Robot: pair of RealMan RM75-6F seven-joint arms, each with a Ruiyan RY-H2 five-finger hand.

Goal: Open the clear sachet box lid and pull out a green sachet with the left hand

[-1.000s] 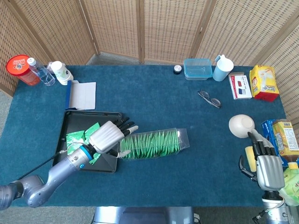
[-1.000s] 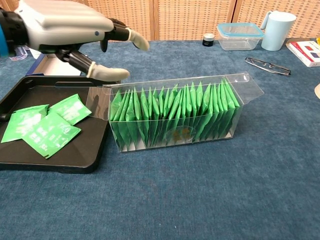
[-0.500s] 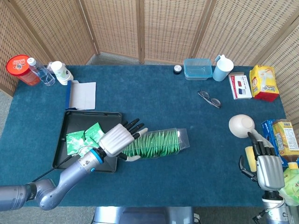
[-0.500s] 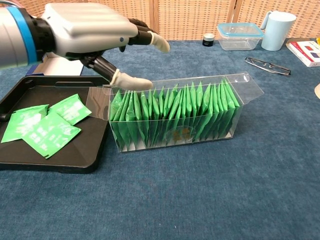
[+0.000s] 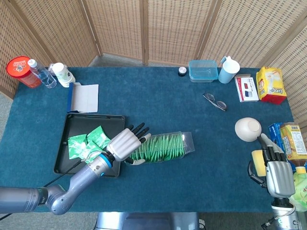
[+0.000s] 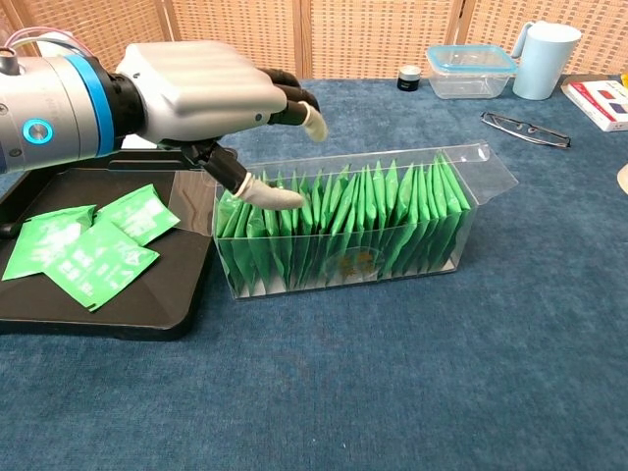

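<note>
The clear sachet box (image 5: 186, 142) (image 6: 473, 201) lies mid-table with its top open and end flaps folded out. A row of upright green sachets (image 5: 162, 147) (image 6: 353, 221) fills it. My left hand (image 5: 125, 143) (image 6: 201, 90) hovers over the box's left end, palm down and fingers spread. Its thumb tip (image 6: 280, 197) hovers above the box's near left edge, and nothing is pinched. My right hand (image 5: 278, 175) rests at the near right table edge, fingers extended, away from the box.
A black tray (image 5: 72, 122) (image 6: 147, 319) left of the box holds loose green sachets (image 5: 86, 143) (image 6: 88, 247). Glasses (image 5: 214, 101) (image 6: 525, 129), a lidded clear container (image 5: 203, 70) and a pale jug (image 5: 229, 70) stand behind. A white bowl (image 5: 248, 128) and snack packs sit right.
My left hand has moved right from the tray edge and come down over the box's left end; its thumb is still above the sachet tops. The right hand has barely shifted.
</note>
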